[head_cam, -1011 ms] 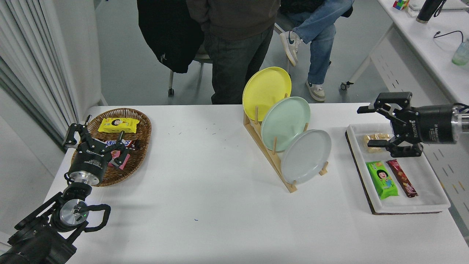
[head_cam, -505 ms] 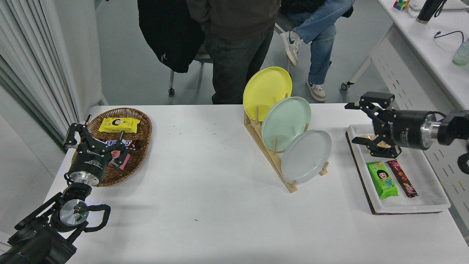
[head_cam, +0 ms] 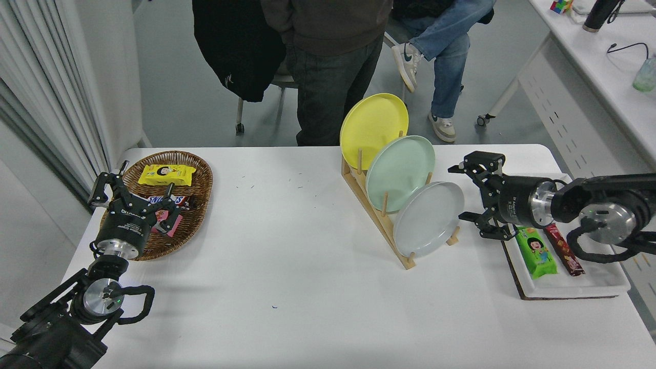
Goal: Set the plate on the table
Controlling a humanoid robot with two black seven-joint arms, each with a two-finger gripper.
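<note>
Grey plate (head_cam: 428,219) upright in wooden rack (head_cam: 382,225), right pincer (head_cam: 464,193) released just beside it

The right end effector (head_cam: 467,193) hangs spread wide just beside the grey plate (head_cam: 428,219), which stands in a wooden rack (head_cam: 376,215) on the tabletop (head_cam: 287,266)

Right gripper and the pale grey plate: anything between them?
Nothing: the head view shows only bare white table between the open right gripper and the round pale grey plate in the wooden rack.
</note>
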